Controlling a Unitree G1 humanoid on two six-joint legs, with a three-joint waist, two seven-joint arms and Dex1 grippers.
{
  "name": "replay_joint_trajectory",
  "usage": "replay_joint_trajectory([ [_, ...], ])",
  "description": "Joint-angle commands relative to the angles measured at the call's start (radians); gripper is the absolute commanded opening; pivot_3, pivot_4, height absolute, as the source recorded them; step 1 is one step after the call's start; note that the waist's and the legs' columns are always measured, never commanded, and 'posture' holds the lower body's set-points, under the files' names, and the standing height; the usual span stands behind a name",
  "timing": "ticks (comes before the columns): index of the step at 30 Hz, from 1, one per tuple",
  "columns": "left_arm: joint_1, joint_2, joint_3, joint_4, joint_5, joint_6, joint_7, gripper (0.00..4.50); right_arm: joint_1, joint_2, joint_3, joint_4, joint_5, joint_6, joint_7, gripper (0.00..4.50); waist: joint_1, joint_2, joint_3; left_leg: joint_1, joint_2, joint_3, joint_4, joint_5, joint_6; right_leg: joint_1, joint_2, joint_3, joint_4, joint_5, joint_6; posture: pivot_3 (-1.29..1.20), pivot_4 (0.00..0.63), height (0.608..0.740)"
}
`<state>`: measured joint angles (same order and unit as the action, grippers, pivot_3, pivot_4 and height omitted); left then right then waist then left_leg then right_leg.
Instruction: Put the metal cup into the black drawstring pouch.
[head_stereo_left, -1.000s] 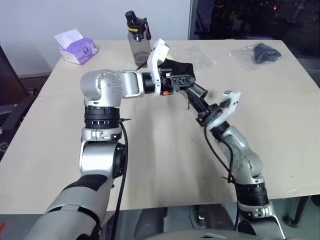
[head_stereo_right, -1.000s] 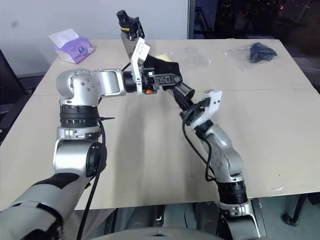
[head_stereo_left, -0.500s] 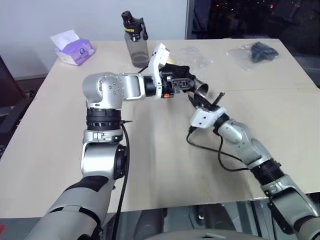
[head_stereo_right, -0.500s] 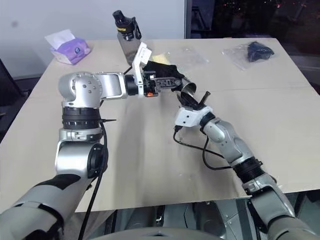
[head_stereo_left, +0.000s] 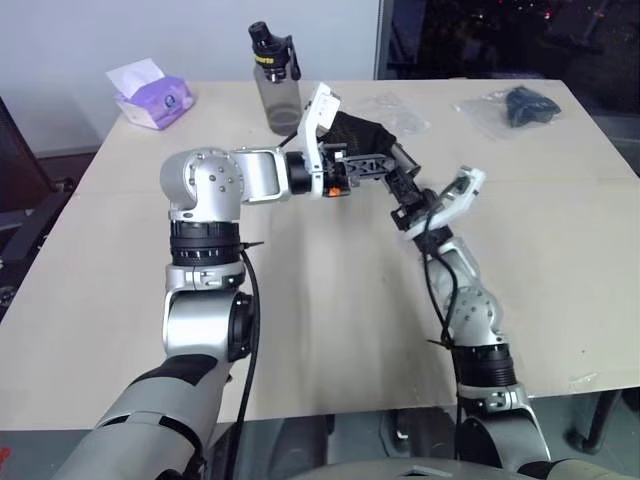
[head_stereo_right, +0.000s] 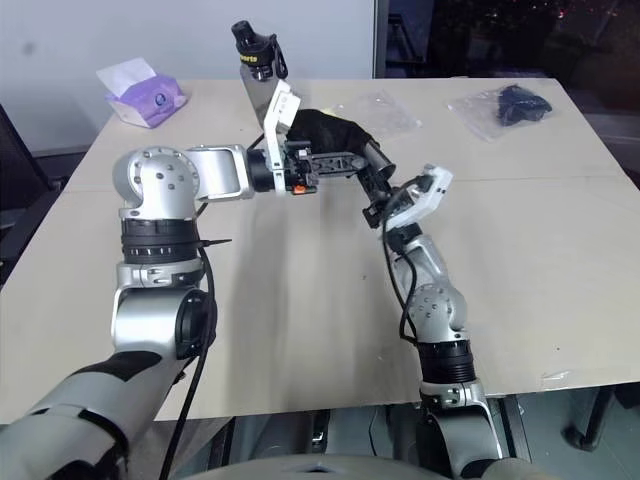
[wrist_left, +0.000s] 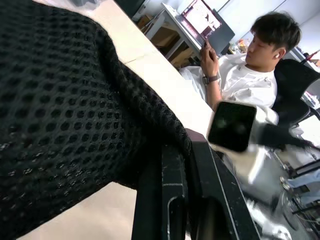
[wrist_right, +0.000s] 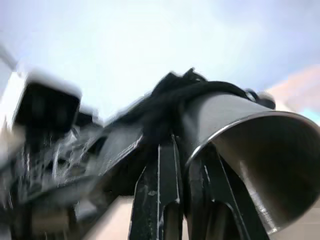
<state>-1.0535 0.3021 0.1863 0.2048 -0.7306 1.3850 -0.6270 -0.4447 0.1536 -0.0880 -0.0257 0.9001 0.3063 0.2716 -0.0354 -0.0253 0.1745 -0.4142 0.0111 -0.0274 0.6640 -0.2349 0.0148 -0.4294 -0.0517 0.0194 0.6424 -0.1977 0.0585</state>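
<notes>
The black drawstring pouch (head_stereo_left: 362, 133) is pinched shut-fingered by the left gripper (head_stereo_left: 385, 166) and held in the air above the middle of the desk (head_stereo_left: 560, 250), toward its far edge. The metal cup (wrist_right: 250, 160) is gripped by its rim in the closed right gripper (head_stereo_left: 408, 200), its base pointed at the pouch's mouth. The mouth should be kept spread and the cup pushed in base-first along the pouch's axis, so the fabric is not snagged.

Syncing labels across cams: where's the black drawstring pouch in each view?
Left eye: black drawstring pouch upper centre, held above the table.
Right eye: same spot, slightly further left.
Left wrist: black mesh close up.
Right wrist: dark fabric bunched at the cup's far end.
Shared landmark: metal cup, touching the pouch.
</notes>
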Motion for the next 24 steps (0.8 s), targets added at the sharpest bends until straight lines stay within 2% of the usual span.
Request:
replay_joint_trajectory([
  [1,-0.007,-0.001,-0.009,-0.040,-0.037,0.024,-0.015,0.00,-0.036,0.033,-0.093,-0.059,0.177,0.058,-0.064,0.06,-0.001,0.000,0.000,0.000,0.000,0.000,0.000,0.000,0.000,0.000,0.000,0.000,0.000,0.000,0.000,0.00,0.150,0.740],
  [3,-0.009,-0.003,-0.013,-0.039,-0.040,0.028,-0.020,0.00,-0.042,0.051,-0.120,-0.074,0.277,0.087,-0.083,0.06,-0.001,0.000,0.000,0.000,0.000,0.000,0.000,0.000,0.000,0.000,0.000,0.000,0.000,0.000,0.000,0.00,0.150,0.740],
  [5,-0.011,-0.003,-0.022,-0.037,-0.045,0.028,-0.036,0.00,-0.043,0.041,-0.120,-0.079,0.301,0.102,-0.089,0.06,-0.002,0.000,0.000,0.000,0.000,0.000,-0.001,0.000,0.000,0.000,0.000,0.000,0.000,0.000,0.000,0.00,0.150,0.740],
  [8,-0.011,-0.007,-0.032,-0.046,-0.068,0.037,-0.058,0.00,-0.040,-0.002,-0.061,-0.081,0.176,0.077,-0.066,0.06,-0.004,0.000,0.000,0.000,0.000,0.001,-0.001,0.000,0.000,0.000,0.001,0.000,0.000,0.000,0.000,0.00,0.150,0.740],
  [10,-0.006,-0.009,-0.042,-0.056,-0.079,0.043,-0.068,0.00,-0.044,-0.023,-0.018,-0.073,0.043,0.018,-0.052,0.06,-0.006,0.000,0.000,0.000,0.000,0.002,-0.001,0.000,0.000,0.000,0.001,0.000,0.000,0.000,0.000,0.00,0.150,0.740],
  [14,0.001,-0.023,-0.036,-0.066,-0.091,0.044,-0.068,0.00,-0.049,-0.136,0.152,-0.033,-0.344,-0.159,0.024,0.06,-0.006,0.000,0.000,0.000,0.000,0.004,-0.001,0.000,0.000,-0.001,0.001,0.000,0.000,0.000,0.000,0.00,0.150,0.740],
  [17,0.001,-0.030,-0.026,-0.068,-0.097,0.040,-0.069,0.00,-0.050,-0.182,0.218,0.012,-0.521,-0.268,0.044,0.06,-0.006,0.000,0.000,0.000,0.000,0.004,-0.001,0.000,0.000,-0.001,0.001,0.000,0.000,0.000,0.000,0.00,0.150,0.740],
  [20,-0.003,-0.036,-0.006,-0.067,-0.107,0.038,-0.067,0.00,-0.059,-0.301,0.340,0.098,-0.840,-0.446,0.042,0.06,-0.006,0.000,0.000,0.000,0.000,0.005,0.000,0.000,0.000,-0.001,0.001,0.000,0.000,0.000,0.000,0.00,0.150,0.740],
  [24,-0.001,-0.046,0.008,-0.074,-0.115,0.039,-0.060,0.00,-0.087,-0.412,0.430,0.185,-1.111,-0.586,0.003,0.06,-0.006,0.000,0.000,0.000,0.000,0.005,0.000,0.000,0.000,0.000,0.001,0.000,-0.001,0.000,0.000,0.00,0.150,0.740],
])
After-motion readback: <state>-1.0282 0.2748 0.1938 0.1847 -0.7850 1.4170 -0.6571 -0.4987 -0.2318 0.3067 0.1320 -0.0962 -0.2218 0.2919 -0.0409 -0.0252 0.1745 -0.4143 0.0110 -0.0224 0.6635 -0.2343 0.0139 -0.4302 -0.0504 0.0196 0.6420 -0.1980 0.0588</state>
